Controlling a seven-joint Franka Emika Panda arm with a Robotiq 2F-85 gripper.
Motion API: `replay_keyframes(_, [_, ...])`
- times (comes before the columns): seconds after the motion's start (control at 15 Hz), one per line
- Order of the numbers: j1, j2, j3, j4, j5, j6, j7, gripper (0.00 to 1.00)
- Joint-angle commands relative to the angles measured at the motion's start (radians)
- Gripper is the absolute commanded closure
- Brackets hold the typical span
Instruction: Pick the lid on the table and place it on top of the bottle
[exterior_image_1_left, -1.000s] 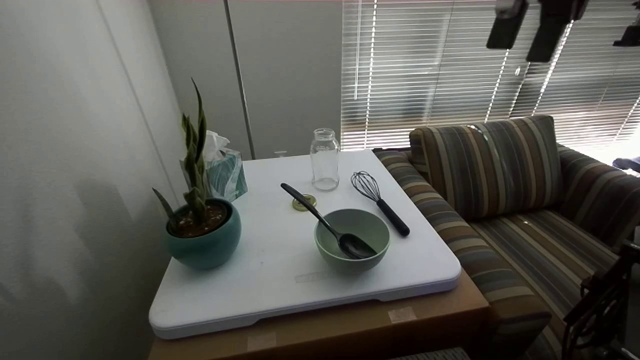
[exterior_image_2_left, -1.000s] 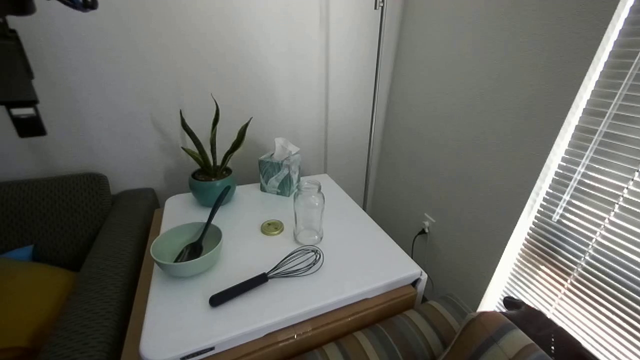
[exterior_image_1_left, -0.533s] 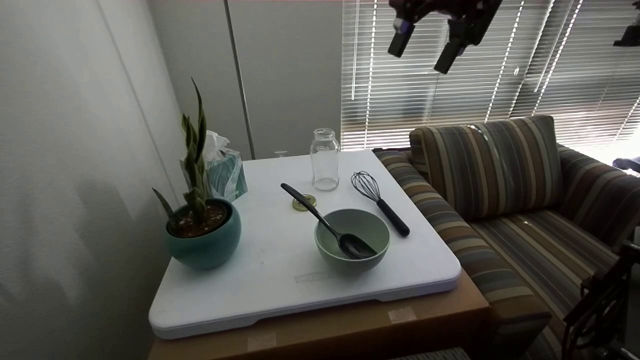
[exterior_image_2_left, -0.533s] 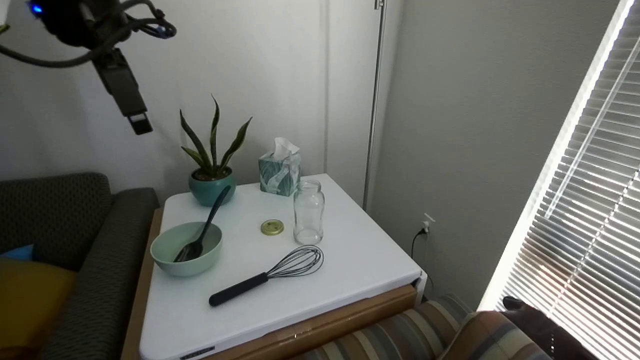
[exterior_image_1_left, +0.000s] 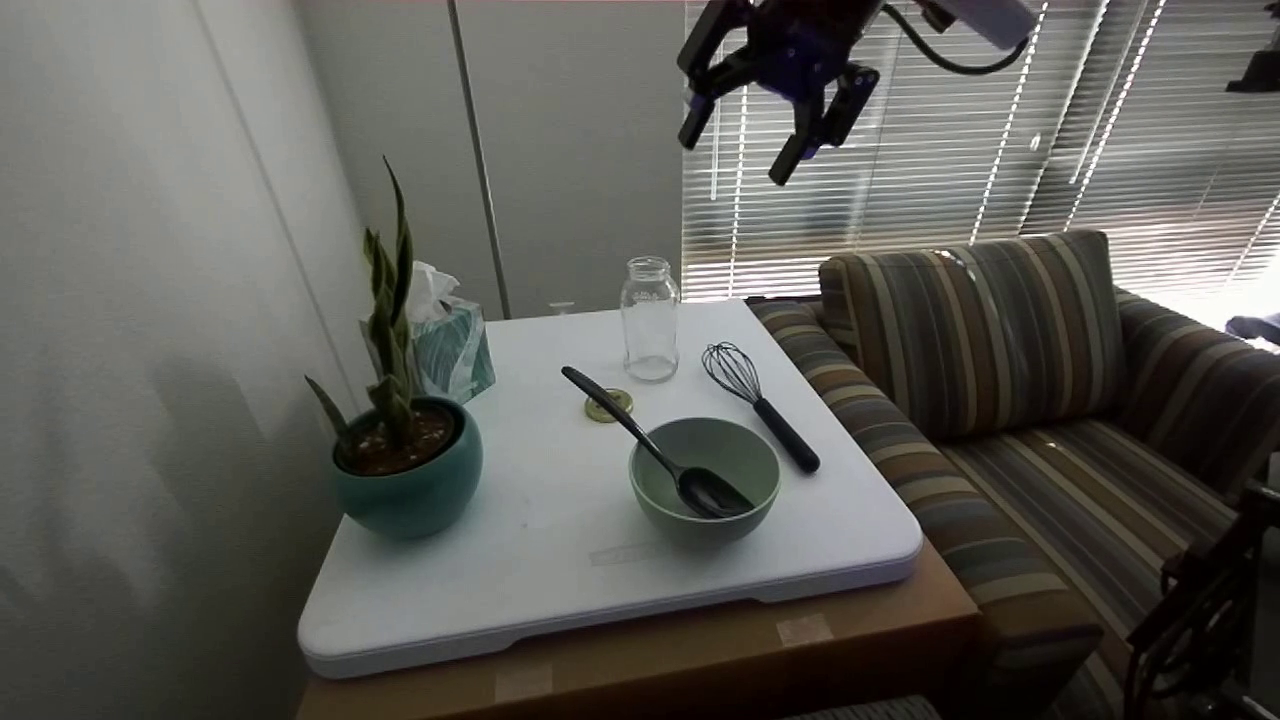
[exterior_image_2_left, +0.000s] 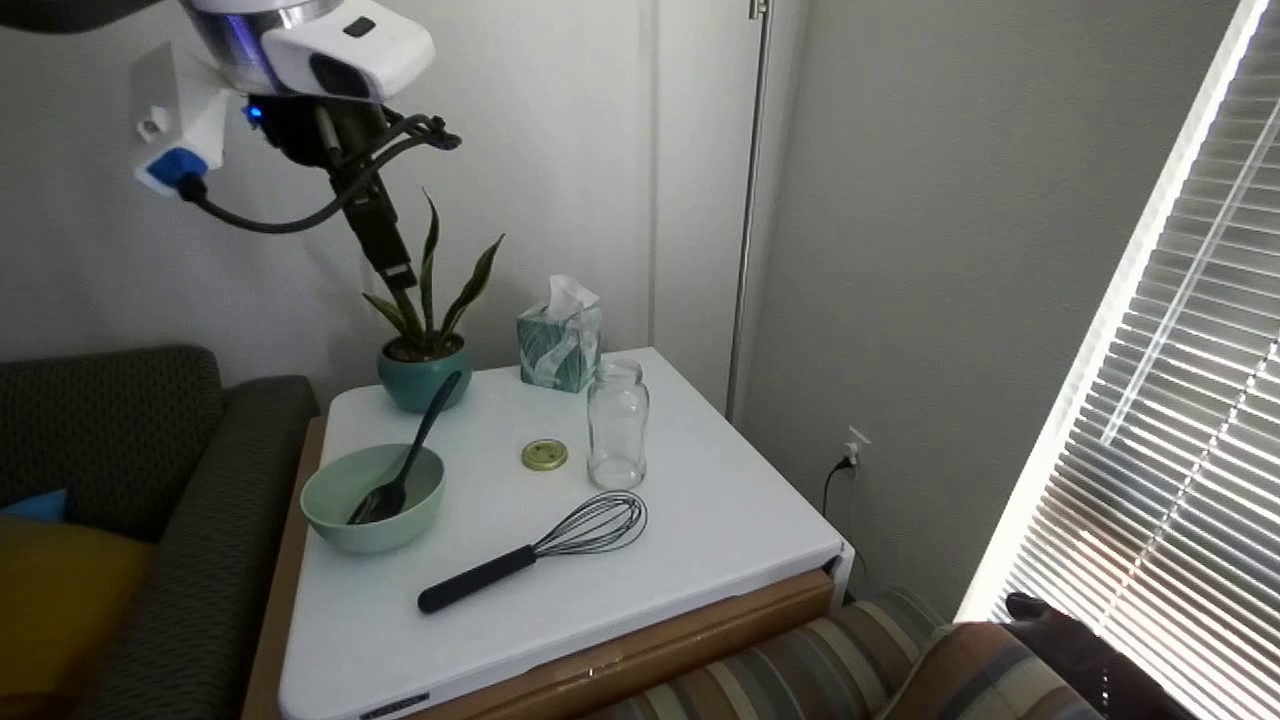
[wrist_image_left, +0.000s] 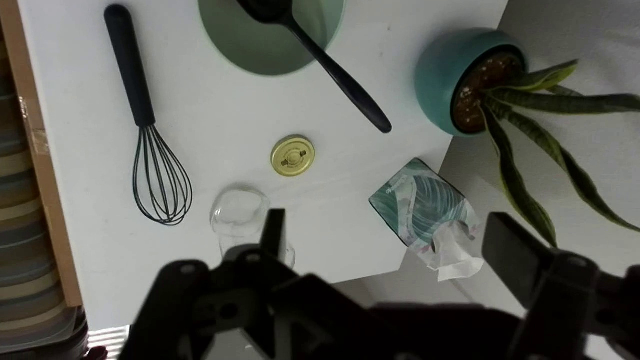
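Wrist view — bottle (wrist_image_left: 241, 217) partly behind one of the jaws.

Gry wall (exterior_image_2_left: 950, 250), blinds (exterior_image_1_left: 940, 180), prob. dk sofa (exterior_image_2_left: 215, 520)

Gold lid (wrist_image_left: 293, 155); striped armchair (exterior_image_1_left: 1020, 475)

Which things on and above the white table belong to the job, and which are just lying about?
For the job:
round gold metal lid
clear glass bottle, upright, uncapped
open black gripper

Just lying about:
black wire whisk
round pale green bowl
black spoon in that bowl
green plant in round teal pot
teal and white tissue box
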Motion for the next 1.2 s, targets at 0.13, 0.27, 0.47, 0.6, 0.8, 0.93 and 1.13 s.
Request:
replay_keyframes(0.13, [-0.006, 0.144, 0.019, 0.091, 0.015, 0.134, 0.041, 0.00])
replay_keyframes(0.27, [-0.002, 0.162, 0.014, 0.095, -0.001, 0.172, 0.098, 0.00])
replay_keyframes(0.47, [-0.007, 0.149, 0.018, 0.081, -0.012, 0.154, 0.093, 0.00])
replay_keyframes(0.6, [-0.007, 0.150, 0.018, 0.084, -0.012, 0.157, 0.098, 0.00])
replay_keyframes(0.8, [-0.028, 0.179, 0.008, 0.165, -0.021, -0.073, 0.045, 0.00])
replay_keyframes(0.93, [-0.051, 0.195, 0.022, 0.227, -0.013, -0.224, 0.001, 0.00])
replay_keyframes(1.13, [-0.035, 0.236, -0.012, 0.352, -0.149, -0.471, 0.061, 0.00])
